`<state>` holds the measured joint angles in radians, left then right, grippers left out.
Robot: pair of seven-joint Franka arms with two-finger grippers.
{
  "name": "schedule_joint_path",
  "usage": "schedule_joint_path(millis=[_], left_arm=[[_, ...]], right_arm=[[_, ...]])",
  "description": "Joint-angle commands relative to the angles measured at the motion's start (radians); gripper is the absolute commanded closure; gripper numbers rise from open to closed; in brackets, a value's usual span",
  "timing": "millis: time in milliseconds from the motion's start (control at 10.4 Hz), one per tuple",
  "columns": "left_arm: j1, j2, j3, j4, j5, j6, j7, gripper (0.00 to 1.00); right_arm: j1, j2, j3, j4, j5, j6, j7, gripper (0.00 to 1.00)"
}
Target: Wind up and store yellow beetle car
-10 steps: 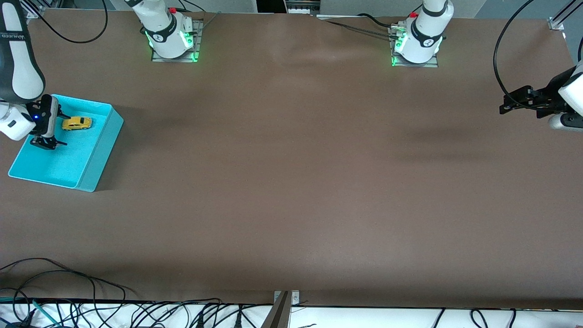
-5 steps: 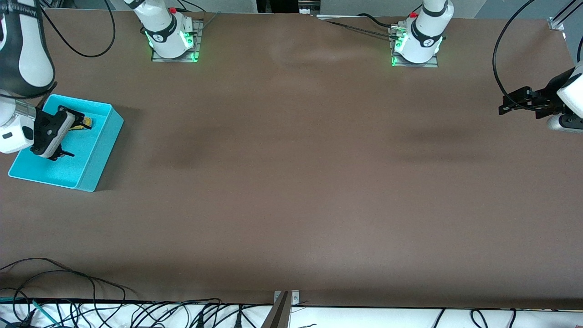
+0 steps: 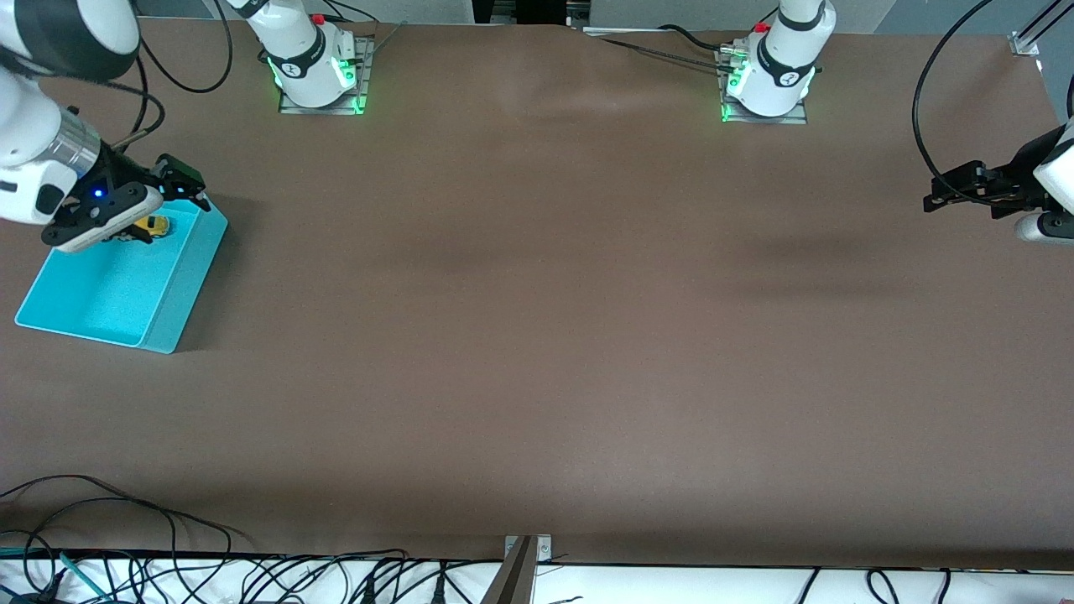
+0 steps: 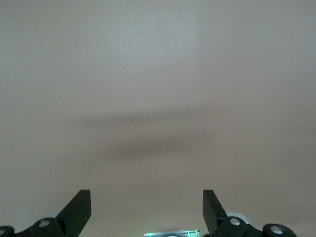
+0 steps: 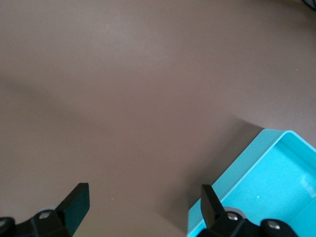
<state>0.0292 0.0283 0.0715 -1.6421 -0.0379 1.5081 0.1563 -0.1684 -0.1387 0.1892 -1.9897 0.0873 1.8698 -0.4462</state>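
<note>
The yellow beetle car [image 3: 156, 225] rests inside the turquoise bin [image 3: 109, 289], at the bin's end farthest from the front camera, and is partly covered by the right hand. My right gripper [image 3: 186, 183] hovers open and empty over that end's corner. Its wrist view shows the spread right gripper [image 5: 143, 200] above bare table beside the bin's wall [image 5: 232, 173]; the car does not show there. My left gripper [image 3: 933, 191] waits open and empty in the air at the left arm's end of the table. The left gripper [image 4: 146, 202] has only brown tabletop under it.
The bin stands at the right arm's end of the brown table [image 3: 537, 335]. Two green-lit arm bases [image 3: 319, 80] [image 3: 768, 84] sit along the edge farthest from the front camera. Loose cables [image 3: 126, 570] lie along the edge nearest it.
My right gripper has lifted out of the bin and swung over the bin's farthest corner; the car stays in the bin. The left arm has barely moved.
</note>
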Motion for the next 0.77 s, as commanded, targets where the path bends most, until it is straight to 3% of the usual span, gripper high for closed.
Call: schedule_joint_path(millis=[0,192,384,479,671], left_arm=[[-0.014,0.018,-0.010,0.039,0.003,-0.019,-0.015,0.00],[-0.029,0.018,-0.010,0.057,0.003,-0.019,-0.015,0.00],[-0.096,0.025,-0.021,0.091,0.035,-0.019,-0.017,0.00],[-0.139,0.028,-0.024,0.096,0.059,-0.019,-0.058,0.00],[-0.208,0.028,-0.026,0.108,0.084,-0.020,-0.170,0.00]], right_arm=[[0.044,-0.059,-0.002,-0.002,0.014,-0.004,0.145,0.00],[0.098,0.017,-0.025,0.134,0.003,-0.053,0.289,0.00],[0.159,0.158,-0.103,0.357,0.000,-0.185,0.317,0.00],[0.194,0.174,-0.141,0.388,-0.020,-0.192,0.348,0.00],[0.221,0.174,-0.157,0.390,-0.055,-0.185,0.383,0.00]])
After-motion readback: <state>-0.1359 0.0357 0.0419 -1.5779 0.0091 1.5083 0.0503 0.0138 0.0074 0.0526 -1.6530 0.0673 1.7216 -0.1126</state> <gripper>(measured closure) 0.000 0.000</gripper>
